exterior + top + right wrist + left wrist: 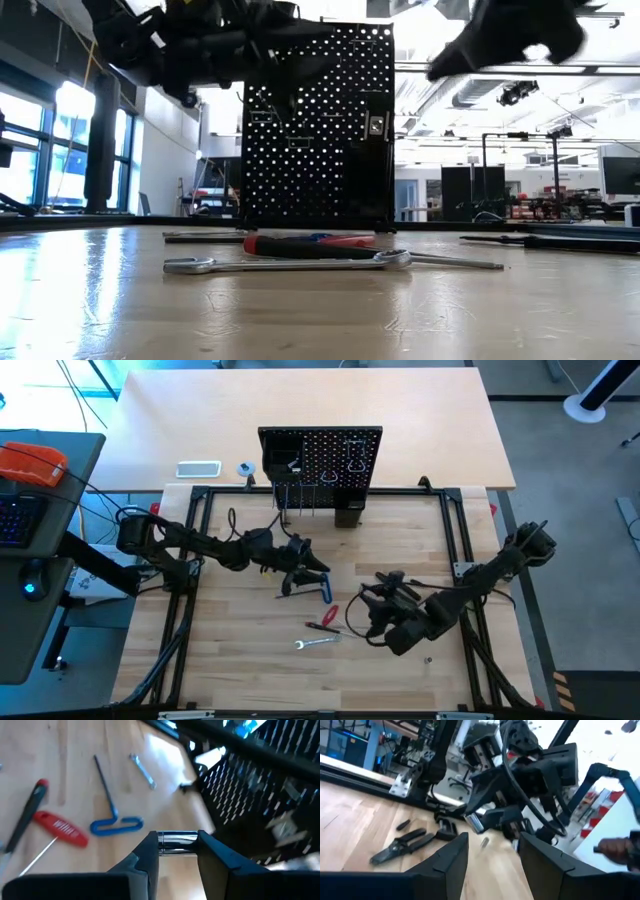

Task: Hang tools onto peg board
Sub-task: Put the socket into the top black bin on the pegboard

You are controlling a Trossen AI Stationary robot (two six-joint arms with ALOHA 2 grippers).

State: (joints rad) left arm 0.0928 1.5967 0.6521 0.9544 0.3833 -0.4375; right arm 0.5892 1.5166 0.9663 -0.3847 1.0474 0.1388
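Right gripper (178,851) pinches a silver tool (177,843) between its fingertips.

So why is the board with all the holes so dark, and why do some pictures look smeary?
In the low view the peg board stands against bright windows and ceiling lights, so it turns into a dark shape with light shining through its holes. The left wrist view is smeared, especially the right hand and the pliers. The right wrist view blurs the board behind the silver piece between its fingers.
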